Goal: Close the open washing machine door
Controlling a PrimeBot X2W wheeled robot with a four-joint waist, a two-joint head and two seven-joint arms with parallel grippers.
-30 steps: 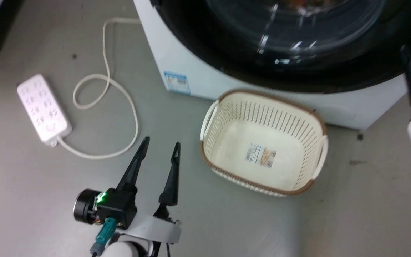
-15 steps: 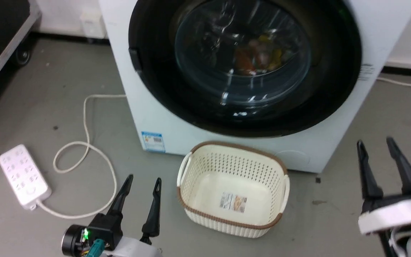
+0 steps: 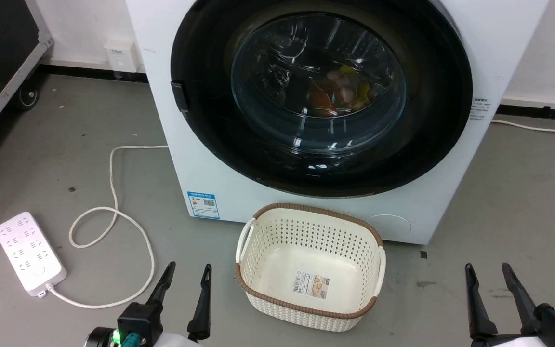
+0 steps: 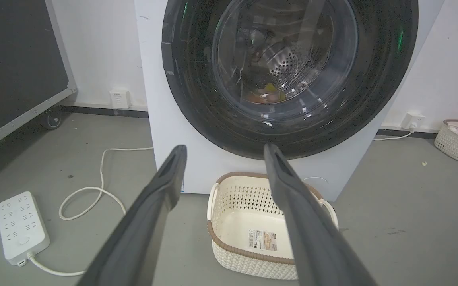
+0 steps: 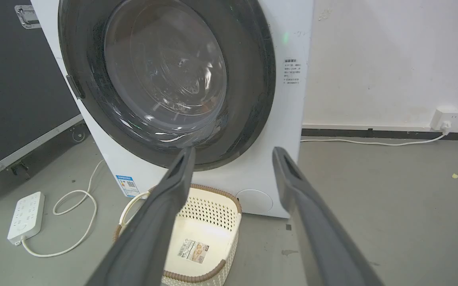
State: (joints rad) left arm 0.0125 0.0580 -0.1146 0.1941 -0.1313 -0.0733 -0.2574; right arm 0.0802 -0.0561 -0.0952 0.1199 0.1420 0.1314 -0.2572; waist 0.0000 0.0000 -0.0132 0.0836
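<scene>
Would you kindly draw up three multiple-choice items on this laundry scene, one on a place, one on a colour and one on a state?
1. Where does the cream basket stand relative to the washing machine?
A. On top of it
B. On the floor, just in front of it
C. Inside its drum

2. What colour is the small label low on the machine's front?
A. Red
B. Green
C. Blue

3. How does the washing machine door stand?
A. Shut against the machine's front
B. Swung wide open
C. Taken off and lying on the floor

Answers:
1 B: the basket sits on the grey floor below the door.
2 C: the label is blue with white print.
3 A: the black disc lies flat on the white front in the head view.
</scene>
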